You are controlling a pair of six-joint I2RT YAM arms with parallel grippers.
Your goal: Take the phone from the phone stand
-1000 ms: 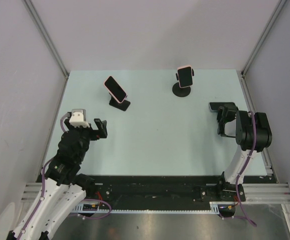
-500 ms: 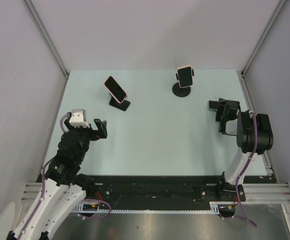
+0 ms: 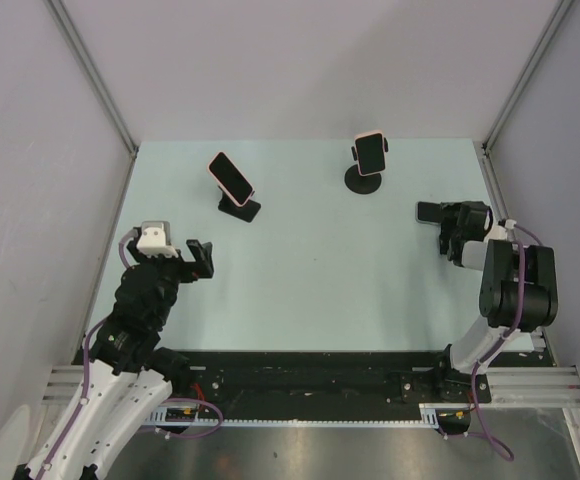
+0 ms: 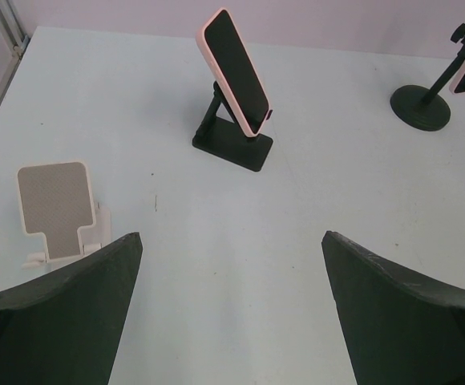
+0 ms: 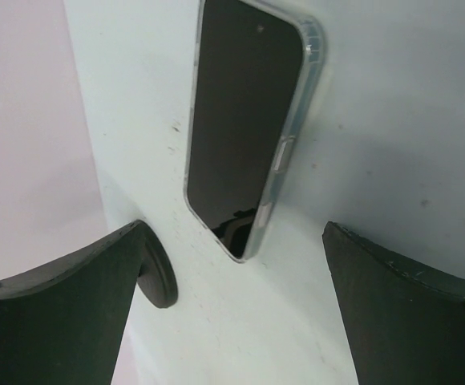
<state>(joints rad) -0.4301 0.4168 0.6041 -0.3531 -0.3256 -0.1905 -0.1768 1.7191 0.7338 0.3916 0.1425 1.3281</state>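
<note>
Counter (image 4: 313, 208): pale, matt, smooth, a few dark specks. Clear-cased phone (image 5: 244, 120): glossy black glass, glossy see-thru plastic case. Pink-cased phone (image 4: 234, 70): glossy screen, satin case. Black stand (image 4: 232, 144): matt, prob plastic. White stand (image 4: 56, 212): smooth plastic w/ grey textured pad (image 4: 54, 186). Left end effector (image 4: 231, 237) fingers (image 4: 56, 321): matt black, slightly grainy.

Rear left: pink-cased phone (image 3: 232, 177) on black folding stand (image 3: 240, 208); rear centre: second pink-cased phone (image 3: 370, 152) on black round-based stand (image 3: 364, 181); right: clear-cased phone (image 3: 428, 211) flat on pale table (image 3: 320, 270).
</note>
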